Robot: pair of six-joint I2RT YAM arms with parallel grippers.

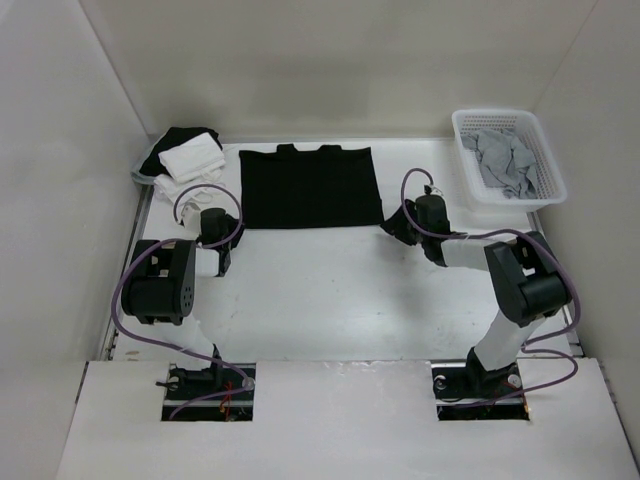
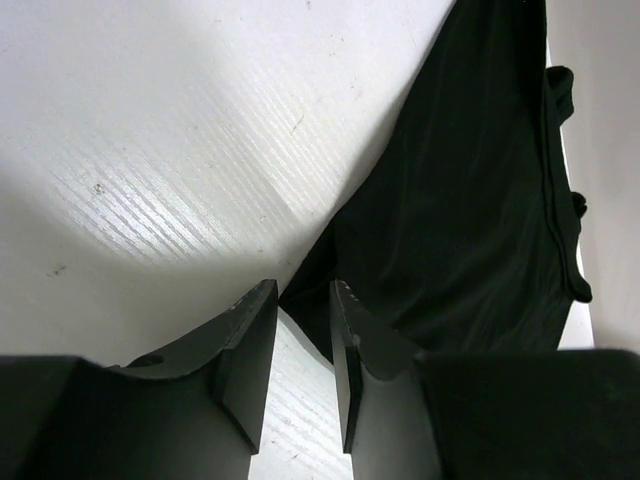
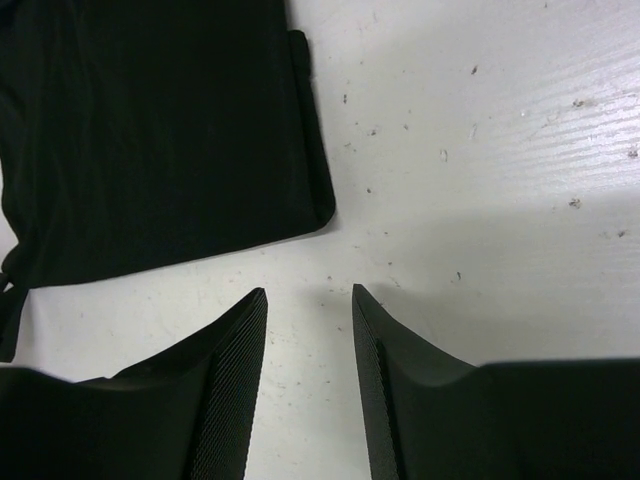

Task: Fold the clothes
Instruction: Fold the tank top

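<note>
While the black T-shirt is laid flat on the worktop, the left pincer and right pincer are held apart at its near corners, nothing clamped.

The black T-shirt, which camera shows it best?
The top external view: the whole black T-shirt shows there, lying flat on the table. The left wrist view catches only one corner and a long edge; the right wrist view only another corner.
</note>
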